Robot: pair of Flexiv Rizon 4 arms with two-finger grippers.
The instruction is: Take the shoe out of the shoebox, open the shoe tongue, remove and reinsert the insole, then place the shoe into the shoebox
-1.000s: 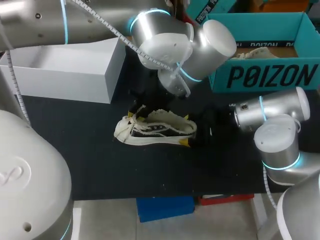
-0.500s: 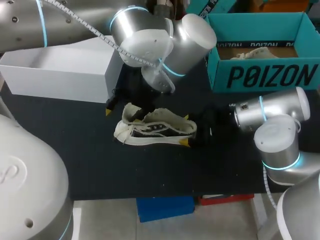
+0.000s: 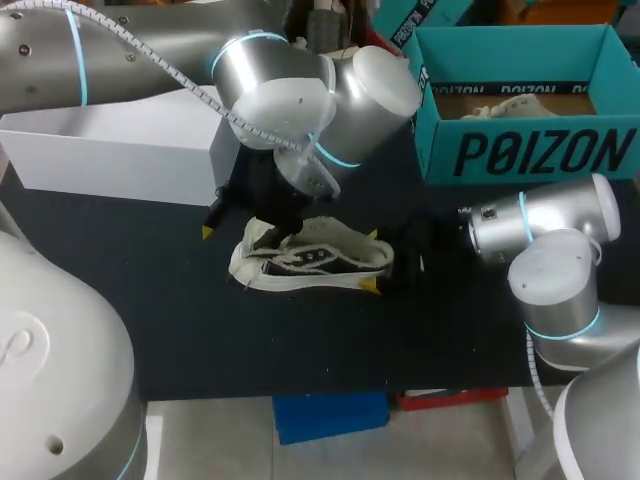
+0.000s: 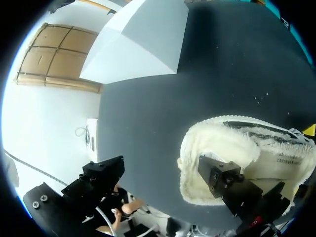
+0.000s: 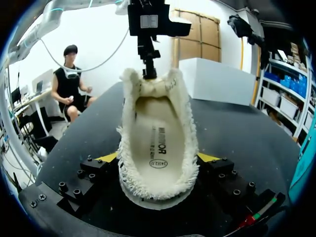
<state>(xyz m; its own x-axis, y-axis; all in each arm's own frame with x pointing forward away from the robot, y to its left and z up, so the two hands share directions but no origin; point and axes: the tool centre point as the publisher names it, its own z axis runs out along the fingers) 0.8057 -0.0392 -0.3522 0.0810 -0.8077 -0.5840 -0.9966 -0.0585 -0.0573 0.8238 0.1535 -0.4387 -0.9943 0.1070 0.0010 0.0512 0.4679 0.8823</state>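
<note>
A cream, fuzzy-edged shoe stands on its sole on the black table. Its heel sits between the fingers of my right gripper, whose yellow pads press it from both sides. In the right wrist view the shoe points away from the gripper, and its insole shows inside. My left gripper hangs over the toe end, open wide. One finger rests on the shoe's toe; the other finger stands out beside the shoe, over bare table.
The teal shoebox stands open at the back right, with another pale shoe inside. A white box stands at the back left, close behind my left arm.
My left gripper has opened wide, let go of the shoe's upper at the toe end, and shifted to the left. The right gripper and the shoe have stayed put.
</note>
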